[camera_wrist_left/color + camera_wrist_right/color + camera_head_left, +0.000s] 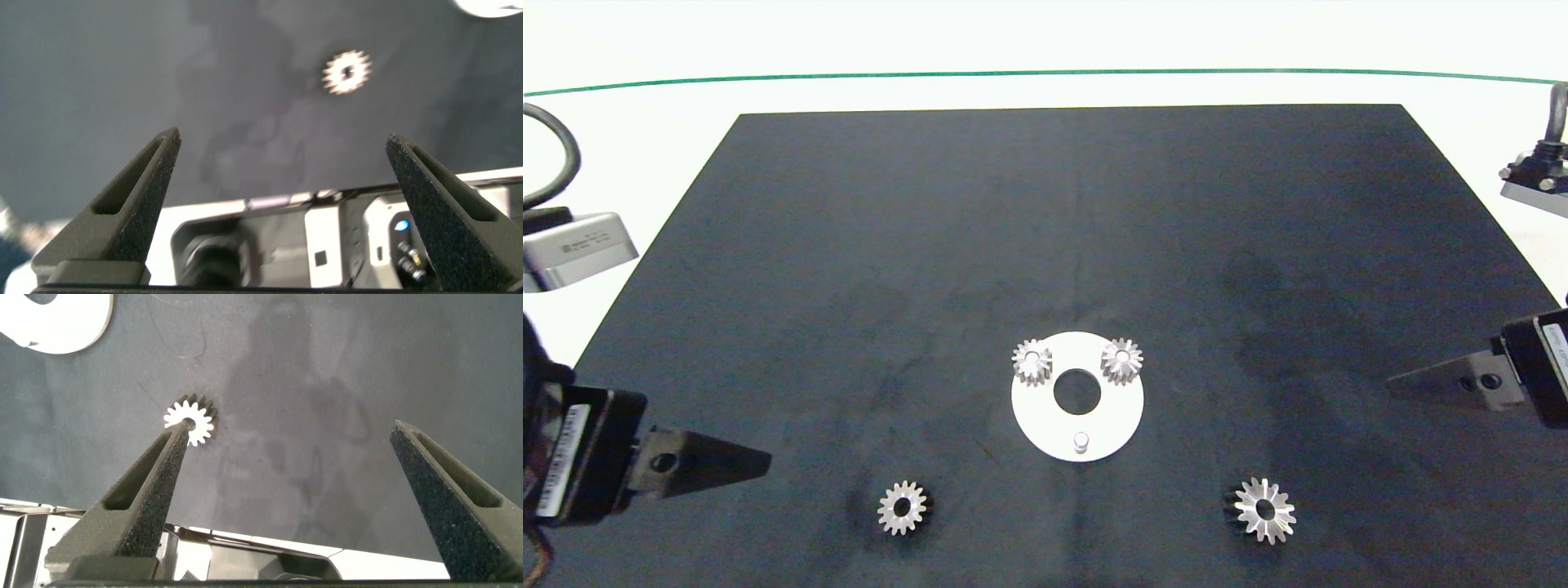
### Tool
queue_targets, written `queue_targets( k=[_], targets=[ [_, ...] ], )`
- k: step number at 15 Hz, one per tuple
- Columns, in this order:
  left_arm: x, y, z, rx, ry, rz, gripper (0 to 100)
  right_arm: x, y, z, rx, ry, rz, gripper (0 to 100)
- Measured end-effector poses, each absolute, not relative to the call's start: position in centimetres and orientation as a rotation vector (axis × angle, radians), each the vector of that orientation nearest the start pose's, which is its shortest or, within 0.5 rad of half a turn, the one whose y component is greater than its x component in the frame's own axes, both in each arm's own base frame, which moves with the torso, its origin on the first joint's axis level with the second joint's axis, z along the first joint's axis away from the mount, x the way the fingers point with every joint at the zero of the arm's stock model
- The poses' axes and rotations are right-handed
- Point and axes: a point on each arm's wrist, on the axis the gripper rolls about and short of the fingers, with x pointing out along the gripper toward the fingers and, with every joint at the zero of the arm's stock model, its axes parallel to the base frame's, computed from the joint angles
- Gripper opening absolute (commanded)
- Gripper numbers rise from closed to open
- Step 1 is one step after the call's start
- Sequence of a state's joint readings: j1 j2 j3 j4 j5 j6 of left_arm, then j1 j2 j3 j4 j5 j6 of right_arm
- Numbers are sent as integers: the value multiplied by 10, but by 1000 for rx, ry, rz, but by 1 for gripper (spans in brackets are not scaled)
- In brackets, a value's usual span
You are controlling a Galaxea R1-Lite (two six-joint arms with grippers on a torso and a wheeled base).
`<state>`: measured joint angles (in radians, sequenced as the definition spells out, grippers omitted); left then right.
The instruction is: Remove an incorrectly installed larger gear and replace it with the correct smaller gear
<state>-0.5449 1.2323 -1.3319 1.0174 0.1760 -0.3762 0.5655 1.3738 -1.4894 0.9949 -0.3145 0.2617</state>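
Observation:
The white disc plate (pixel 1039 412) lies mid-mat, with two smaller gears (pixel 1032 361) (pixel 1121 360) on its far pegs and a bare peg (pixel 1081 442) at its near edge. A third smaller gear (pixel 903 507) (pixel 346 73) lies loose on the mat at front left. The larger star-toothed gear (pixel 1264 510) (pixel 198 418) lies flat on the mat at front right. My left gripper (pixel 765 464) (pixel 282 143) hovers open at the left, short of the loose small gear. At the right edge my right gripper (pixel 1395 380) (pixel 290 429) is open too, back from the larger gear.
A black mat (pixel 849 245) covers the white table. A green line (pixel 1045 73) runs along the far side. Both wrist cameras and their cables show at the left (pixel 572 245) and right (pixel 1539 175) edges. A corner of the plate (pixel 57 322) shows in the right wrist view.

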Motion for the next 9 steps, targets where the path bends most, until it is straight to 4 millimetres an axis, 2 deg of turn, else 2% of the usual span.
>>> queue_targets(
  k=[4, 9],
  targets=[
    [117, -88, 270, 63, 954, -236, 100, 147, 85, 312, -127, 814, 128, 100],
    [129, -127, 230, 135, 909, -177, 100, 141, 82, 315, -121, 796, 135, 100]
  ],
)
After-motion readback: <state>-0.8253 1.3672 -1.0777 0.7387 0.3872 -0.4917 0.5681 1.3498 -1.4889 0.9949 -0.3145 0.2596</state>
